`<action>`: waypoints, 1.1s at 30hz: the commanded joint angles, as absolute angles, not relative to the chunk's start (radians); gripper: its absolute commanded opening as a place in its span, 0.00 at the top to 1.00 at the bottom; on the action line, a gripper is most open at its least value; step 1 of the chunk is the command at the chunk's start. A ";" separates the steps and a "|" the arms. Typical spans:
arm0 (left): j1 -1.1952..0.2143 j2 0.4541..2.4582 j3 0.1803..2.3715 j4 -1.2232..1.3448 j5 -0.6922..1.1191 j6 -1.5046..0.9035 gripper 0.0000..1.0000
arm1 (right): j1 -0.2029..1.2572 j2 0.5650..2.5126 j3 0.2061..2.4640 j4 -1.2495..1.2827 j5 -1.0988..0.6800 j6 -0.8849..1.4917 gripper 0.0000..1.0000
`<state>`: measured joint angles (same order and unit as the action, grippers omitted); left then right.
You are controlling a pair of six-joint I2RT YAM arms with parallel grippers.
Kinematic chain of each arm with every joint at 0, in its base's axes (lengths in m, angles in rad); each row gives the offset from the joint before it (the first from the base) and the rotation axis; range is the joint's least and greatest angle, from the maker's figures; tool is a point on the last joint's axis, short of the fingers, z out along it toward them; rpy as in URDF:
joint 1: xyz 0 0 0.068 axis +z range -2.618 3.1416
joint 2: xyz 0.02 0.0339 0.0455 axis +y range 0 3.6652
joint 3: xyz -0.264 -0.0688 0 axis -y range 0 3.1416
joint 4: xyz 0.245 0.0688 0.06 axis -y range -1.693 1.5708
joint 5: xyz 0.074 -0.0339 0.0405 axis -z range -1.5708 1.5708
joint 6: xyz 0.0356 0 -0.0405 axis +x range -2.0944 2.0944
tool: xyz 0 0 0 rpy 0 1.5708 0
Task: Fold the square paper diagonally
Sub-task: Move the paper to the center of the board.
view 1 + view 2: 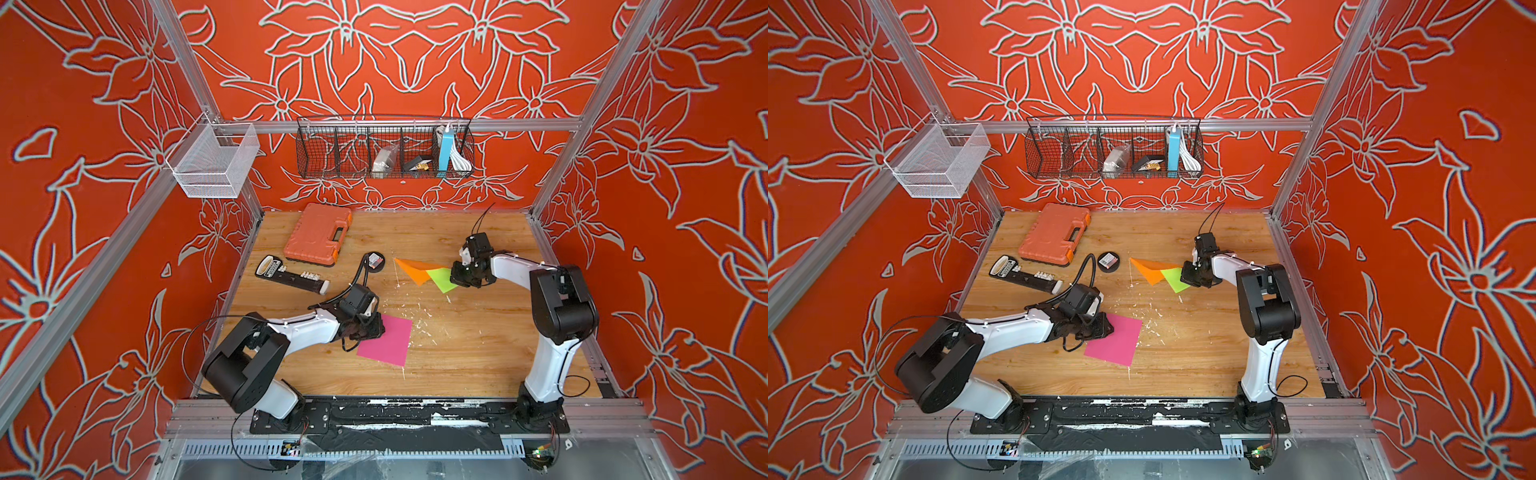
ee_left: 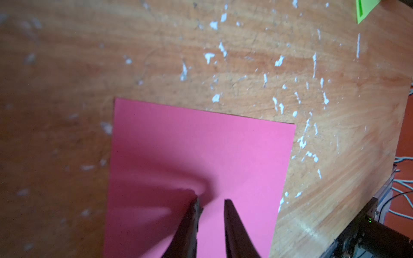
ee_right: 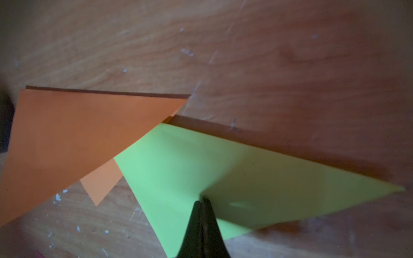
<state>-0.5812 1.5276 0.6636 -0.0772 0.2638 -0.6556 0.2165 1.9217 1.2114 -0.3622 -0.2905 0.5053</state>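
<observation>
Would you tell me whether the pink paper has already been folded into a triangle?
No, the pink paper lies flat on the table as an unfolded four-sided sheet.

Red floral walls (image 1: 415, 62), aluminium frame (image 1: 519, 124), scratched wooden tabletop (image 1: 478, 345).

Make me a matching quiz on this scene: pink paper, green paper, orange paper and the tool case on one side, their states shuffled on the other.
Things
1. pink paper
2. green paper
3. orange paper
4. tool case

States
A. folded, pinched in the shut right fingers
B. closed, at the back of the table
C. flat, unfolded, under the open left fingers
D. folded triangle, nothing holding it

Pairs: 1-C, 2-A, 3-D, 4-B
</observation>
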 commanded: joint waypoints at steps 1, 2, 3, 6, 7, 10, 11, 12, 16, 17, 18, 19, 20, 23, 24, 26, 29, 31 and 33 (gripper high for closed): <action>-0.596 1.613 0.707 -0.087 0.257 -0.661 0.77 | 0.211 1.883 1.227 -0.459 -0.290 0.476 1.00; -0.600 1.635 0.728 -0.084 0.257 -0.661 0.77 | 0.214 1.845 1.215 -0.460 -0.320 0.466 1.00; -0.603 1.656 0.748 -0.080 0.258 -0.664 0.77 | 0.221 1.805 1.205 -0.481 -0.338 0.449 0.99; -0.618 1.715 0.797 -0.075 0.271 -0.665 0.78 | 0.238 1.681 1.144 -0.525 -0.354 0.398 0.89; -0.626 1.733 0.811 -0.072 0.273 -0.665 0.78 | 0.240 1.633 1.113 -0.537 -0.367 0.388 0.85; -0.654 1.769 0.840 -0.065 0.270 -0.660 0.78 | 0.244 1.497 1.013 -0.552 -0.427 0.373 0.77; -0.663 1.776 0.845 -0.060 0.264 -0.660 0.78 | 0.246 1.449 0.977 -0.555 -0.438 0.375 0.75; -0.669 1.780 0.851 -0.059 0.260 -0.660 0.78 | 0.245 1.414 0.944 -0.550 -0.455 0.379 0.73; -0.692 1.802 0.884 -0.065 0.273 -0.666 0.78 | 0.248 1.279 0.848 -0.556 -0.489 0.386 0.58; -0.700 1.798 0.890 -0.065 0.272 -0.667 0.78 | 0.247 1.262 0.839 -0.569 -0.489 0.384 0.52; -0.705 1.791 0.894 -0.064 0.272 -0.670 0.78 | 0.250 1.253 0.831 -0.576 -0.489 0.383 0.48; -0.710 1.779 0.899 -0.069 0.270 -0.667 0.76 | 0.250 1.243 0.823 -0.576 -0.496 0.380 0.44; -0.714 1.764 0.907 -0.080 0.267 -0.664 0.75 | 0.251 1.240 0.814 -0.577 -0.502 0.378 0.42; -0.717 1.711 0.927 -0.125 0.260 -0.653 0.71 | 0.252 1.251 0.807 -0.579 -0.542 0.359 0.37; -0.717 1.695 0.932 -0.139 0.258 -0.649 0.69 | 0.252 1.257 0.806 -0.580 -0.551 0.354 0.36; -0.716 1.654 0.935 -0.173 0.250 -0.640 0.67 | 0.260 1.275 0.799 -0.564 -0.589 0.344 0.32; -0.716 1.594 0.916 -0.207 0.229 -0.631 0.61 | 0.279 1.314 0.799 -0.542 -0.623 0.338 0.30; -0.715 1.545 0.899 -0.239 0.200 -0.618 0.59 | 0.293 1.345 0.798 -0.520 -0.635 0.344 0.31; -0.710 1.499 0.877 -0.263 0.179 -0.611 0.56 | 0.307 1.373 0.799 -0.491 -0.647 0.354 0.30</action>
<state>-0.7136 1.5578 0.9051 -0.1848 0.2253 -0.6353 0.2897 1.3453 0.8146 -0.5282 -0.6006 0.3573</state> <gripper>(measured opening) 0.430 0.697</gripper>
